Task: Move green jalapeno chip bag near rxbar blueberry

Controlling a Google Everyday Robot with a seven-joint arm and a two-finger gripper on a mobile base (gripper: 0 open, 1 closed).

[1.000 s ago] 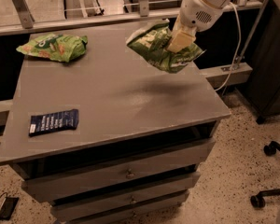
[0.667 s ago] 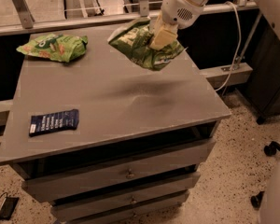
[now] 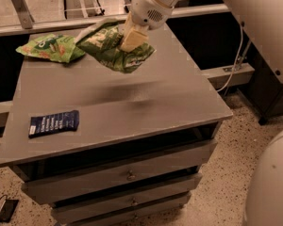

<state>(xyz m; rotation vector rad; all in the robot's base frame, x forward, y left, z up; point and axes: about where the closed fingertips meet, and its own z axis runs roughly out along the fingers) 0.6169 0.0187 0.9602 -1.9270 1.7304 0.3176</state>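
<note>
Moved: green jalapeno chip bag (image 3: 109, 47) and gripper (image 3: 131, 37) have shifted left over the table (image 3: 155, 102)
Gripper: 1, clamped on green jalapeno chip bag, holding it in the air over the back-centre
Chip bags: 2; brighter bag (image 3: 49, 47) lies back-left
Bars: 1, rxbar blueberry (image 3: 54, 123), flat at front-left, well apart from held bag

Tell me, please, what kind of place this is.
Probably a lab or workshop: a grey drawer cabinet, a speckled floor and a loose cable. The gripper holds the chip bag above the cabinet top.
</note>
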